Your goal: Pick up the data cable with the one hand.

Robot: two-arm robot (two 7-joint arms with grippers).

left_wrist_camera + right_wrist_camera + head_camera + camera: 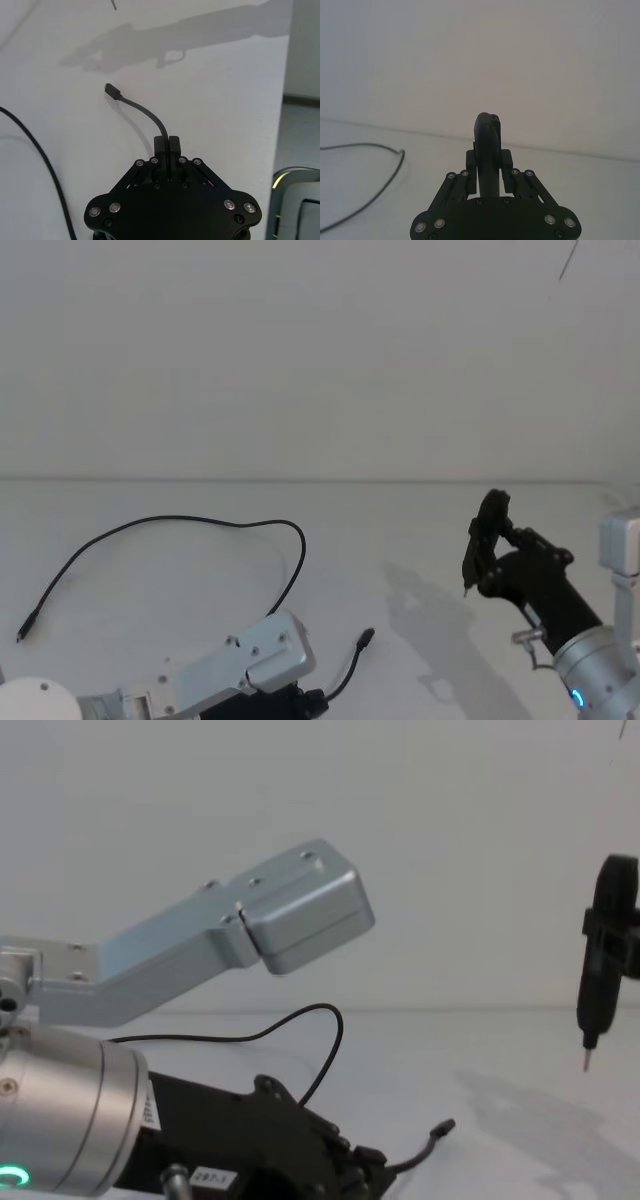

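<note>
Head view: the surface (150,590) is plain matt white and meets a bare white wall (300,360). The data cable (180,521), thin, black and limp, lies in a wide arch. It runs from a small plug at 8 o'clock, over the left middle, and down behind the boxy silver-grey arm link (250,660) at 6 o'clock. The left pincer (318,702), black and angular, is just beside that link. The cable's short free end curves up from it to a rectangular plug near 5 o'clock. At 4 o'clock the right pincer (492,540) carries a slim pen-shaped tool (478,552), tip down, with its grey shadow (440,630) on the surface beside it.

Left wrist view: the left pincer (167,144) has its two flat black fingers (160,145) pressed together on the data cable (145,112). The cable bends away from them to its plug, and another stretch crosses the white surface (225,110) farther off.

Right wrist view: the right pincer (490,159) is clamped on the rounded black pen-shaped tool (486,135). Beyond it, the data cable (370,146) curves over the surface (570,190).

Chest view: at 7 o'clock a thick silver cylinder (70,1120) joins the left pincer (385,1167), which bears a small white label (212,1179). The data cable (325,1020) loops behind it, and its plug is raised near 5 o'clock. The pen-shaped tool (597,980) hangs upright at 3 o'clock, its metal tip clear of the surface (520,1060).
</note>
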